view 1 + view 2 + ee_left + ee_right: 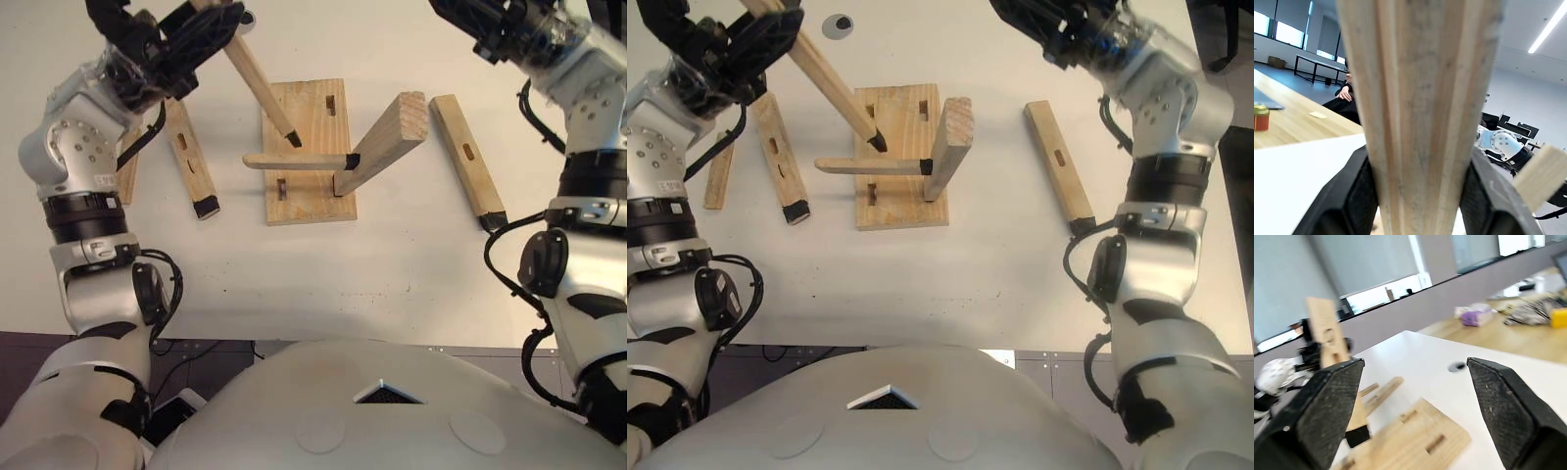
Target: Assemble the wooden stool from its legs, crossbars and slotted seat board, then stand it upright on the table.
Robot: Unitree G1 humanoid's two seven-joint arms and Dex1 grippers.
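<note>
**Claw state.** My left claw (pixel 201 29) is clenched on the upper end of the held leg (pixel 260 88). This leg slants down from the claw and holds its black tip above the seat board (pixel 309 201). My right claw (pixel 1415 364) is released and grasps nothing. It hangs well apart from the board, above the surface (pixel 392 274).

**Risks, as I judge them.**
- The tip appears to hover over bare wood, not in a slot. A push at this slant could skid it or shove the board.
- The fitted crossbar (pixel 294 160) lies just beside that tip. It joins the leaning leg (pixel 387 137), which looks loosely seated, so a knock could topple both.

**Count.**
- 4 legs: 1 held, 1 leaning in the board, 1 flat leg (pixel 191 157) below my left claw, and 1 far leg (pixel 468 162) below my right claw.
- 2 crossbars: 1 fitted, and 1 loose crossbar (pixel 127 181) beside the flat leg.
- 1 seat board.
</note>
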